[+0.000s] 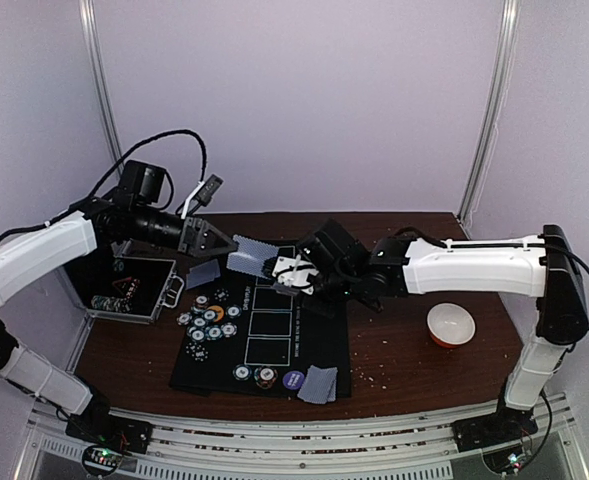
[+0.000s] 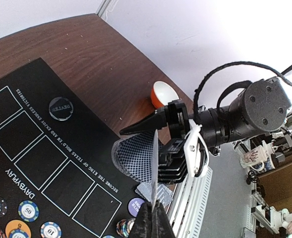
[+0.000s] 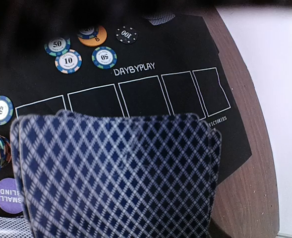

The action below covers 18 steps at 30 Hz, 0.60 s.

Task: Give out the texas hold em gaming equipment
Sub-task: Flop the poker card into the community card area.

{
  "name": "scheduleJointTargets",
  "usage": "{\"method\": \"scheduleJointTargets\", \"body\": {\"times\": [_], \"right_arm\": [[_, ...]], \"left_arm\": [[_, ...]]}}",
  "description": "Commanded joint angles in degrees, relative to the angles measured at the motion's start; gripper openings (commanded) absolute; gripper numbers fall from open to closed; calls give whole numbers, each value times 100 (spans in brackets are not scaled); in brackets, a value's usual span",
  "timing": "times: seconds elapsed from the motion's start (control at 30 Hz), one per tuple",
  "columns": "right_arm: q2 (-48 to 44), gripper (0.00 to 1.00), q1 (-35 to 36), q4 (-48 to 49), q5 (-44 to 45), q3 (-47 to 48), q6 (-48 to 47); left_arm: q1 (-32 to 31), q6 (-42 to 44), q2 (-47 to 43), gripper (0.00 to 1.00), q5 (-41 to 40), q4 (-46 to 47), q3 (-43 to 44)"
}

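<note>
Looks like the card-dealing part. The right claw (image 1: 292, 270) is clamped on a fanned deck (image 3: 116, 173) of blue-diamond-backed cards, held up off the black mat (image 1: 274, 345). The boxes printed on the mat, right under that claw, have no cards on them. The left claw (image 2: 153, 218) sits right up against the deck. Its tips look pinched nearly closed on a single card (image 2: 154, 168), seen edge-on in the left wrist view. That card is still right next to the fan, and I can't tell if it's fully clear of it.

The poker chips (image 1: 212, 318) are scattered on the mat below and between the two claws. A few more chips and a purple small-blind disc (image 1: 293, 380) lie along the mat's near edge, well below the right claw, beside a small pile of cards (image 1: 319, 383). The dealer disc (image 2: 60, 107) is on the mat out past the deck from the left claw.

Next move, I'd guess, is sliding that one card out sideways without dragging its neighbours along, then laying it flat at a player spot. The right claw has to keep the fan steady, or the whole thing spills on the worktop (image 1: 404, 370).
</note>
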Motion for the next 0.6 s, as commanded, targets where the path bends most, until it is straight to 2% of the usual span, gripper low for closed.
{"method": "scheduleJointTargets", "body": {"times": [0.0,0.1,0.27,0.4,0.57], "right_arm": [[-317,46,-69,-22,-33,-120,163],[-393,46,-111,-57,4,-183,203],[-582,46,-166,-91,59,-294,280],[-699,46,-174,-131,94,-324,331],[-800,46,-172,-174,147,-324,366]], "left_arm": [[156,141,-137,0,-186,4,163],[276,224,-114,0,-651,-158,147],[251,708,280,0,-2882,-1067,154],[-154,896,444,0,-4023,-1438,64],[-783,557,656,0,-5049,-2282,351]]}}
